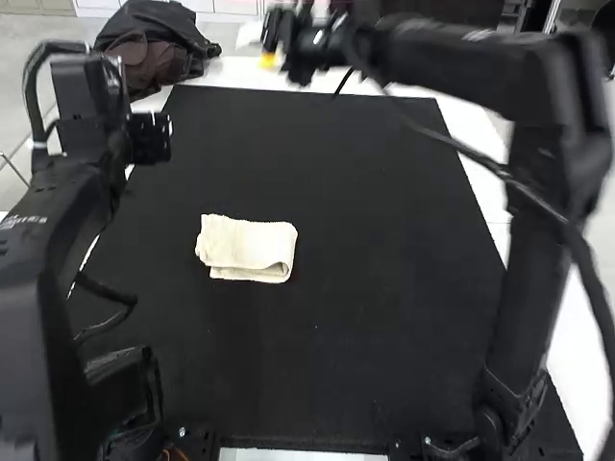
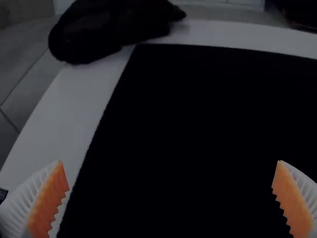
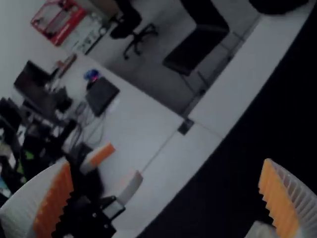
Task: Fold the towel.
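Note:
In the high view the cream towel [image 1: 248, 242] lies folded into a small, roughly rectangular bundle on the black mat, left of centre, its layers showing along the near edge. Beyond it, over the mat's far edge, the right gripper [image 1: 273, 56] is held up, away from the towel. The left gripper [image 1: 150, 137] is raised over the mat's left side, also apart from the towel. Between the left gripper's [image 2: 171, 166] fingers there is a wide gap with nothing held. Likewise the right gripper [image 3: 167, 166] stands wide open and holds nothing.
The black mat [image 1: 384, 288] covers most of the white table [image 1: 482, 134]. A dark bag or garment [image 1: 159, 43] lies at the far left corner. In the right wrist view the left arm's white fingers [image 3: 130, 186] show near the table edge.

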`<action>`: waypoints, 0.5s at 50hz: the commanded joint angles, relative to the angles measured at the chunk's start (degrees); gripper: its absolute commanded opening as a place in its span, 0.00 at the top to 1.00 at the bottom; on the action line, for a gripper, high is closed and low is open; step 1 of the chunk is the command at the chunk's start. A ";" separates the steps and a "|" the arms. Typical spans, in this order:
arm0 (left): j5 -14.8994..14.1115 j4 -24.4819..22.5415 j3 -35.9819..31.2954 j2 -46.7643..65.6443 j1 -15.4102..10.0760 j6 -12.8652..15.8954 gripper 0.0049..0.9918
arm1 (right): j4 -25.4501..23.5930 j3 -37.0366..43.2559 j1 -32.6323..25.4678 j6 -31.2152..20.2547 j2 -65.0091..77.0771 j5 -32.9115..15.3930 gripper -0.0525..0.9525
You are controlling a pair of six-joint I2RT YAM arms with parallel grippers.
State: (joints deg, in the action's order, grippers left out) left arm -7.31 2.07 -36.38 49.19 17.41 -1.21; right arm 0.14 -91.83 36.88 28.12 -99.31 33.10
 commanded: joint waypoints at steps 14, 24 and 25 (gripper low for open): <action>0.37 7.16 -8.44 -11.92 -7.65 -5.47 0.02 | -5.15 1.57 -12.98 -7.55 26.71 -5.33 0.03; 0.63 8.75 -9.32 -19.92 -9.59 -7.14 0.02 | -6.29 8.25 -21.77 -7.64 42.62 -4.80 0.03; 0.63 8.66 -9.23 -20.71 -9.67 -7.14 0.02 | -6.29 9.04 -22.47 -7.64 44.02 -4.54 0.03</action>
State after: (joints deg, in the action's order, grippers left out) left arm -7.27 10.98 -43.51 32.18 8.34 -6.55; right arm -6.22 -86.39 18.22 21.56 -62.61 28.58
